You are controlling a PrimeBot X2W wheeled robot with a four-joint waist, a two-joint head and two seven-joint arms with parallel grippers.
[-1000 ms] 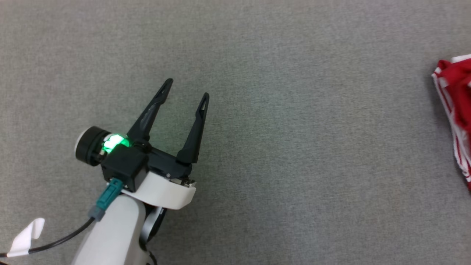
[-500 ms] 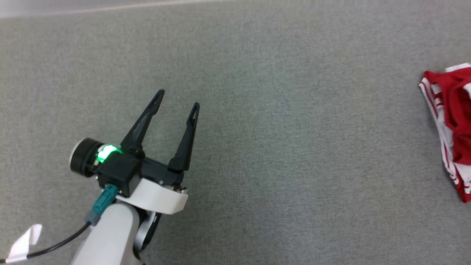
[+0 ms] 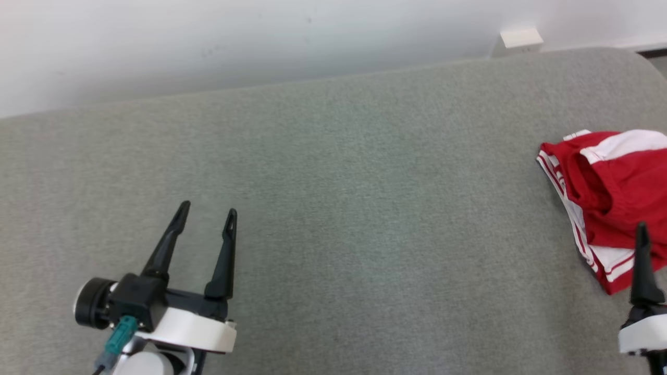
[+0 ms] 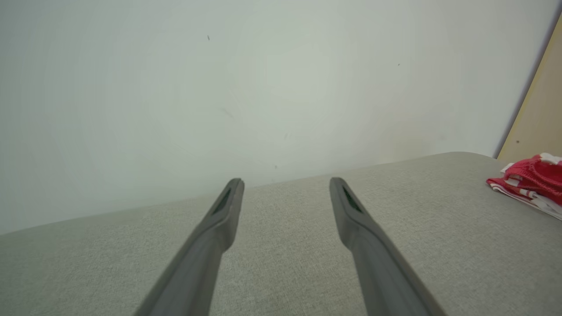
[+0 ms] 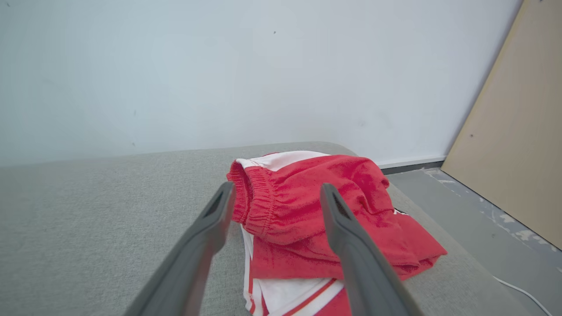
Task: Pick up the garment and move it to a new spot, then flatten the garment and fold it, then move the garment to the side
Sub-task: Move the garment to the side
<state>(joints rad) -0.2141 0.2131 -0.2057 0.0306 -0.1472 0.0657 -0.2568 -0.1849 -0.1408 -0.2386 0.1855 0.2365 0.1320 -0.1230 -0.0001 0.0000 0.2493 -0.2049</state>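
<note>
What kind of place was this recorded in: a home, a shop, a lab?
Probably a bare indoor test room rather than a lived-in home: a grey fabric-covered surface stands against a plain white wall, with a tan board and a scuffed grey floor beside it.

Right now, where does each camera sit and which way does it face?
Left wrist: on the left arm, facing the white wall across the gray cushion; both fingers of the open left hand show.
Right wrist: on the right arm, facing the red and white garment; the open right hand shows in front.
Head: high up, facing forward and down; left hand and one right finger show.
Shared: all three see the garment on the cushion.
</note>
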